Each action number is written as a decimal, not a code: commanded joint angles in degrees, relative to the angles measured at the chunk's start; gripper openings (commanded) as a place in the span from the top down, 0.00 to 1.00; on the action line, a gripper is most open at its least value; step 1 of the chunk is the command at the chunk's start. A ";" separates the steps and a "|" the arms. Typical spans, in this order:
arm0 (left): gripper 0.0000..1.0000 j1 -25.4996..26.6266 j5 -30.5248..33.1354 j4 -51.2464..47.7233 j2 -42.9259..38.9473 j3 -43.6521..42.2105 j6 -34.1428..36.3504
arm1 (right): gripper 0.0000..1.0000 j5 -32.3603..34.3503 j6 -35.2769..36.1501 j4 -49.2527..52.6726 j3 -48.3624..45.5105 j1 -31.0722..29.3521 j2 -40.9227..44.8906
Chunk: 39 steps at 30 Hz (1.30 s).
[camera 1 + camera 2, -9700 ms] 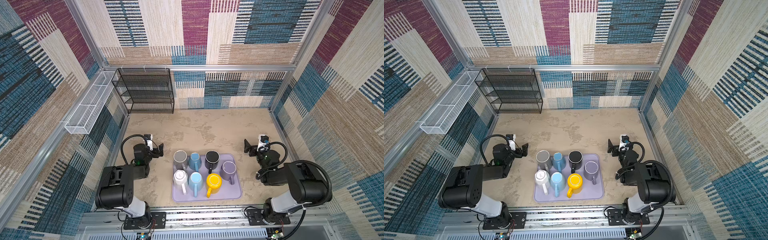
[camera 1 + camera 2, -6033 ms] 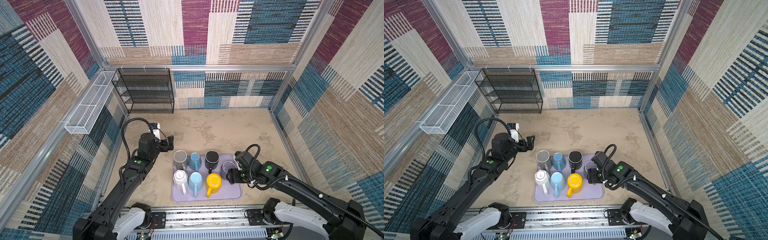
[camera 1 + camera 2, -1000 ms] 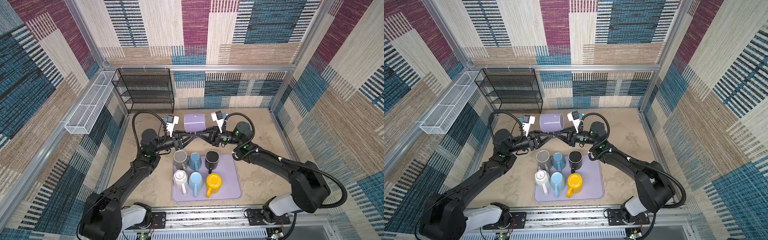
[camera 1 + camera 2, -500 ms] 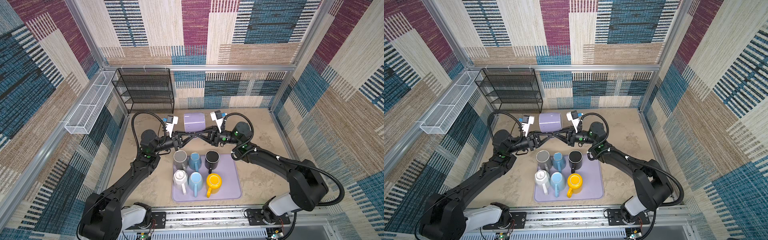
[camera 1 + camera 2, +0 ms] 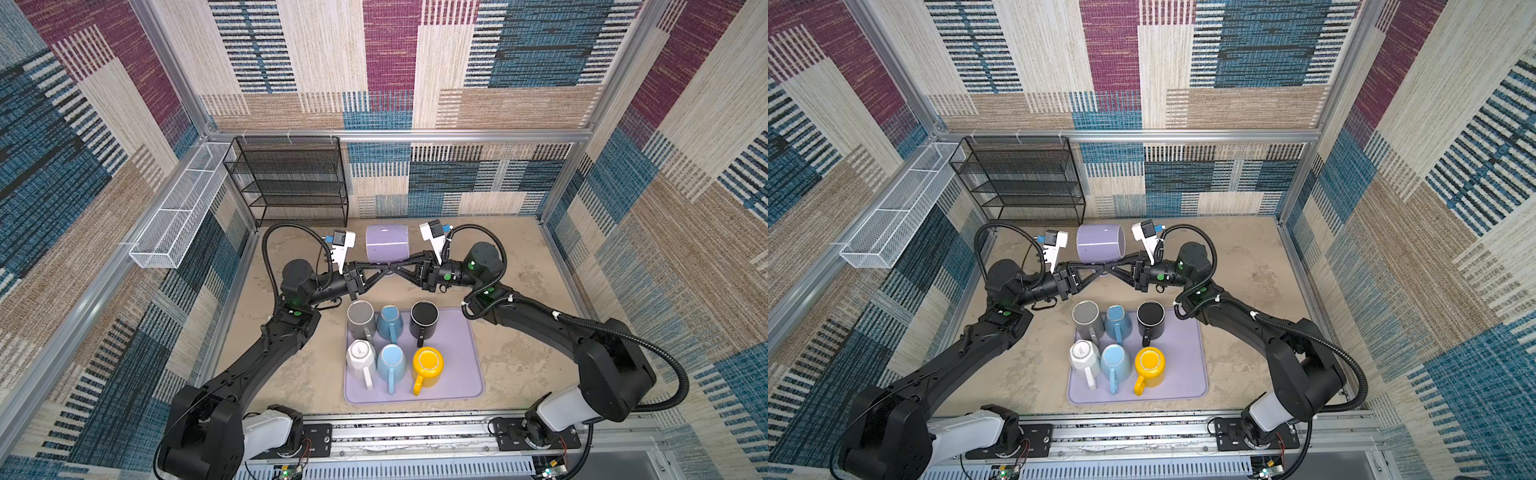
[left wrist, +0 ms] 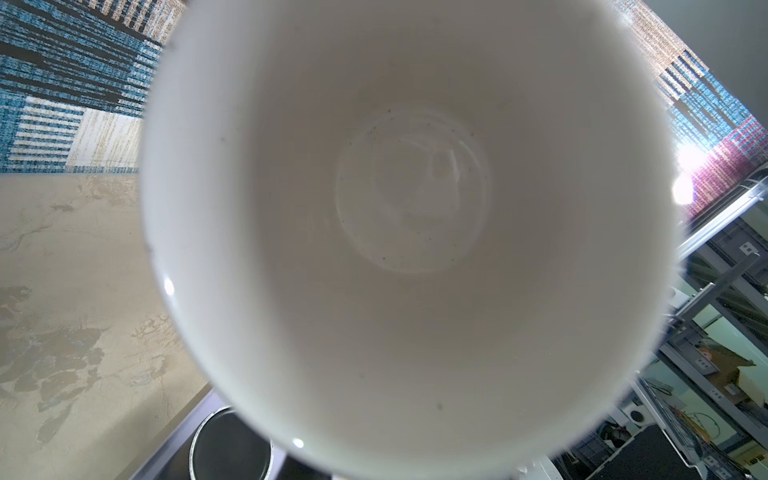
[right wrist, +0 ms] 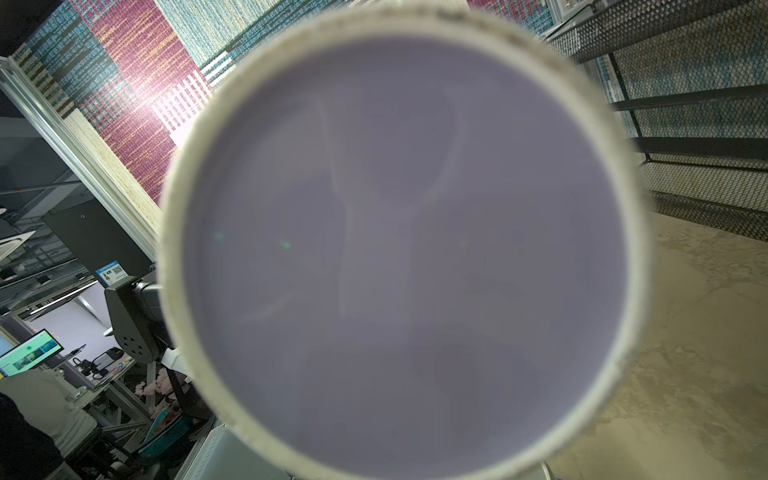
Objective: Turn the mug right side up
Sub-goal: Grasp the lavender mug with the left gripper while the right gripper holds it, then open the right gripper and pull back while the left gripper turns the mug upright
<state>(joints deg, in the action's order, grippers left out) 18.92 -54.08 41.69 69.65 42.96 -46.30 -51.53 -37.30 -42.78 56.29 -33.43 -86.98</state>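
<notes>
Obs. 1: Your left gripper (image 5: 384, 272) and right gripper (image 5: 400, 272) meet nose to nose, and in both top views the tips almost touch.

Obs. 2: The lavender mug (image 5: 387, 247) lies on its side. It sits just off the meeting tips, on the wrist-camera side of both sets of jaws, between the two white camera mounts.

Obs. 3: The mug's mouth faces your left jaws. The left wrist view looks straight into the pale interior (image 6: 415, 228). The base faces your right jaws, and the flat lavender underside (image 7: 403, 249) fills the right wrist view.

Obs. 4: The left jaws are fully closed and the right jaws are closed to a narrow gap. Both pinch at the mug's handle side, where the tips converge. The fingers mostly hide the handle itself, and neither wrist view shows any fingers.

Obs. 5: The purple tray (image 5: 457, 365) lies on the robot-base side of the jaws, well apart from them. It holds six mugs in two rows of three. The grey mug (image 5: 360, 316), the blue mug (image 5: 390, 318) and the black mug (image 5: 424, 318) are the row nearer the jaws.

Obs. 6: The black wire shelf (image 5: 291, 183) stands beyond the left jaws, against the back wall.
</notes>
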 commanded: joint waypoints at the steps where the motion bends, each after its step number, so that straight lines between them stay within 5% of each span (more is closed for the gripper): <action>1: 1.00 0.23 -0.80 6.47 -0.43 0.63 -0.65 | 0.87 0.18 2.08 1.23 0.42 -0.23 0.23; 3: 1.00 0.22 -0.52 6.24 -0.90 0.47 -0.24 | 0.85 1.08 2.81 2.29 0.48 -0.23 0.57; 7: 1.00 0.19 0.62 5.07 -1.77 0.28 0.86 | 0.65 2.38 3.68 3.71 0.18 -0.21 1.02; 14: 1.00 0.19 2.69 1.52 -2.68 0.63 2.81 | 0.56 3.44 4.29 4.76 -0.73 0.08 1.52; 17: 1.00 0.17 4.91 -3.36 -3.18 1.21 5.04 | 0.45 4.09 5.21 6.38 -1.44 0.25 2.21; 30: 1.00 0.09 20.32 -33.89 -1.77 7.24 16.60 | 0.46 11.78 11.21 18.74 -5.29 2.44 9.51; 39: 1.00 -0.69 37.83 -56.53 4.09 16.31 22.86 | 0.50 17.02 13.04 24.47 -6.49 3.96 12.95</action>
<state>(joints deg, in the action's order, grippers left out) 18.57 -23.29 -8.38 72.69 56.90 -28.18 -36.84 -25.41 -20.16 50.09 -29.78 -74.78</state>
